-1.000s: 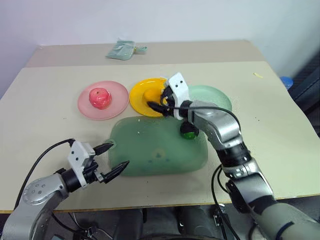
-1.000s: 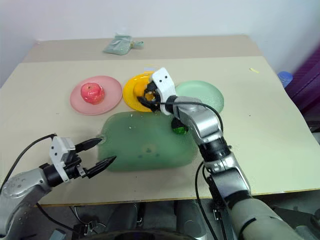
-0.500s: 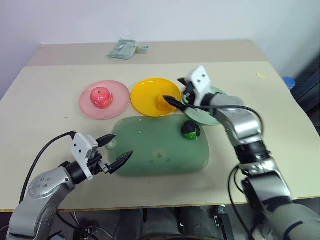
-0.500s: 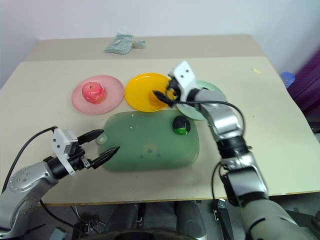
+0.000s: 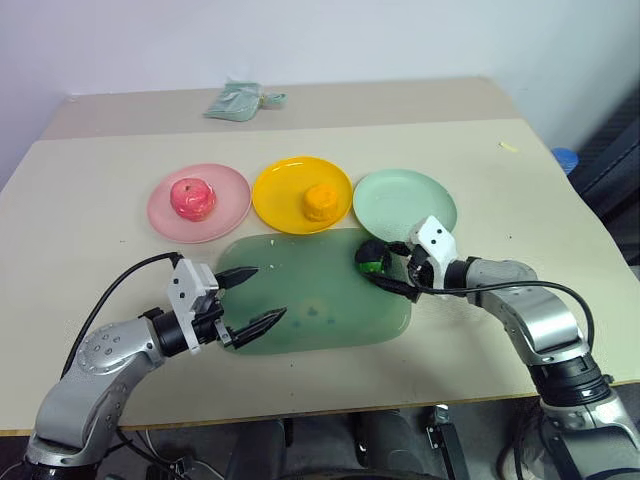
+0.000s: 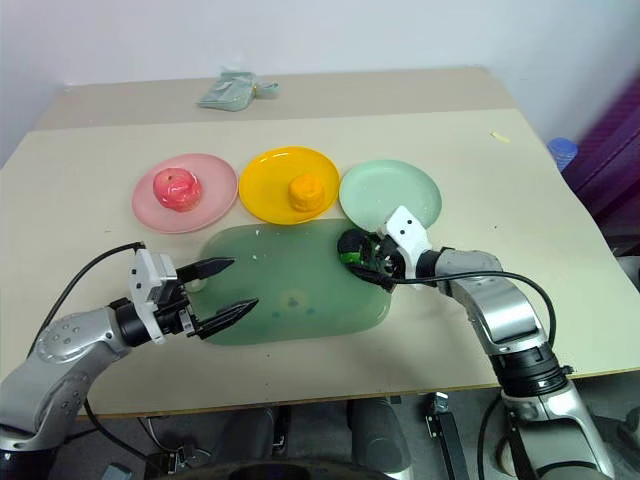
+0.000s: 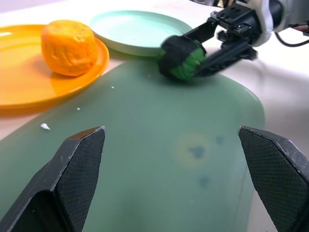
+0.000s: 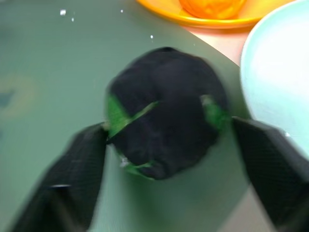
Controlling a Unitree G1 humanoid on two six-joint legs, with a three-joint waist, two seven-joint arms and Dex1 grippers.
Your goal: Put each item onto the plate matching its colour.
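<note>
The right gripper (image 5: 388,270) has left the orange lump (image 5: 321,201) on the yellow-orange plate (image 5: 284,200) and swung back and down to the black ball (image 5: 373,257), while the left gripper (image 5: 255,298) has edged a little inward over the green mat (image 5: 310,300).

The right forearm lies low across the table (image 5: 90,200) from about four o'clock, its gripper pointing toward nine o'clock, one finger on either side of the ball; in the right wrist view the fingers (image 8: 79,169) touch or nearly touch the ball's sides, closing around it, though a firm grip cannot be confirmed. The left arm comes in from seven o'clock, bent at the elbow, gripper pointing toward three o'clock just above the mat's near left edge, its fingers spread wide apart and holding nothing.

There are three plates in a row at the mat's twelve o'clock side, and three toy fruits. The apple (image 5: 192,198) sits on the pink plate (image 5: 225,205), the orange lump on the yellow-orange plate. The mint green plate (image 5: 420,200) is bare; the ball rests on the mat's far right corner, near that plate's seven o'clock edge. One crumpled green cloth (image 5: 238,100) lies at the table's far side.
</note>
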